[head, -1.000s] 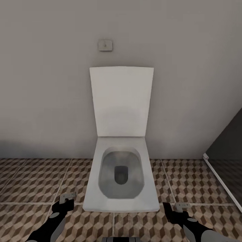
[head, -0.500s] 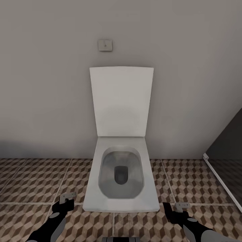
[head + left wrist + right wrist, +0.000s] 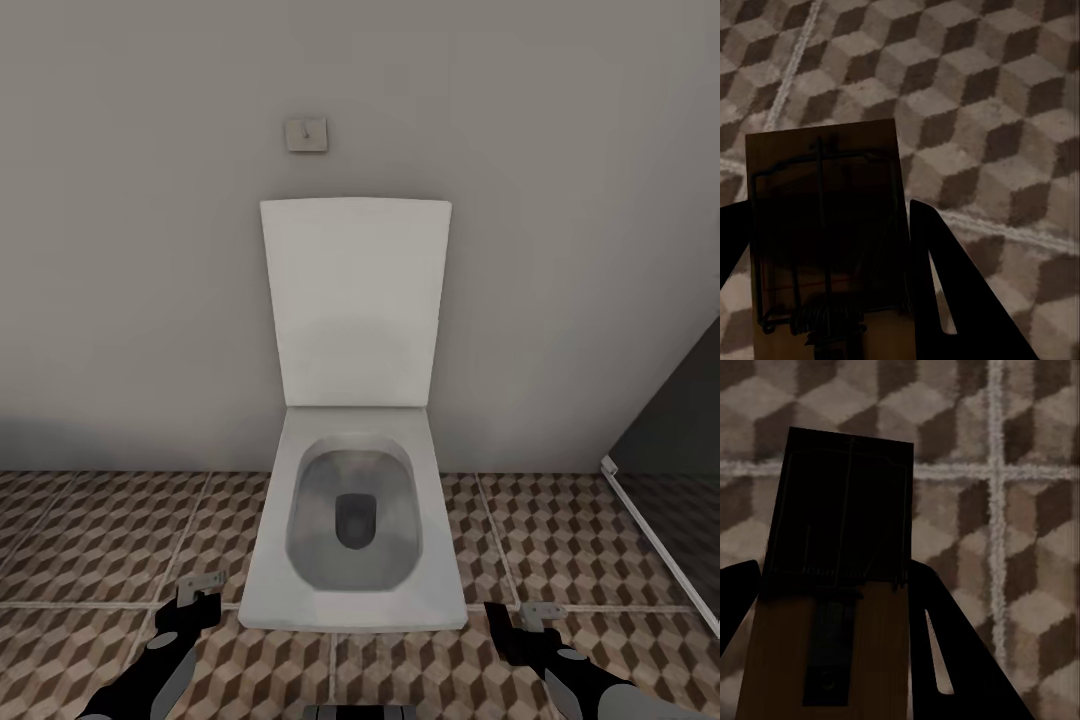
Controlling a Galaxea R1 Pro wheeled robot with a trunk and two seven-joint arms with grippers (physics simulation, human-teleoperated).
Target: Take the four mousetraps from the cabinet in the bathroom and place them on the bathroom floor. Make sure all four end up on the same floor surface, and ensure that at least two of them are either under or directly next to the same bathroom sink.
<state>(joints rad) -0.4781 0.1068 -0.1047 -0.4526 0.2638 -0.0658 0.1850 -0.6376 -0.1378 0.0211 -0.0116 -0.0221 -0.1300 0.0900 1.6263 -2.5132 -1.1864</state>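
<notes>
Each claw is closed on a mousetrap: left claw (image 3: pixel 832 300) grips one mousetrap (image 3: pixel 825 240), right claw (image 3: pixel 832 660) another (image 3: pixel 832 585), both above the bathroom floor (image 3: pixel 100 540). Facing the toilet (image 3: pixel 352 530) at frame centre, holding them in front of it.

Head faces toilet (image 3: pixel 352 520); wrists overlook shared floor (image 3: pixel 967 97).

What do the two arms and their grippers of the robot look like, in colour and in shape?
In the head view, both arms are glossy black with light grey panels on the rounded forearm shells. The left gripper and the right gripper have small angular grey metal tips on black bodies. In the wrist views, the fingers look like flat black tapering blades, each with a narrow slot. No cables or markings are visible.
</notes>
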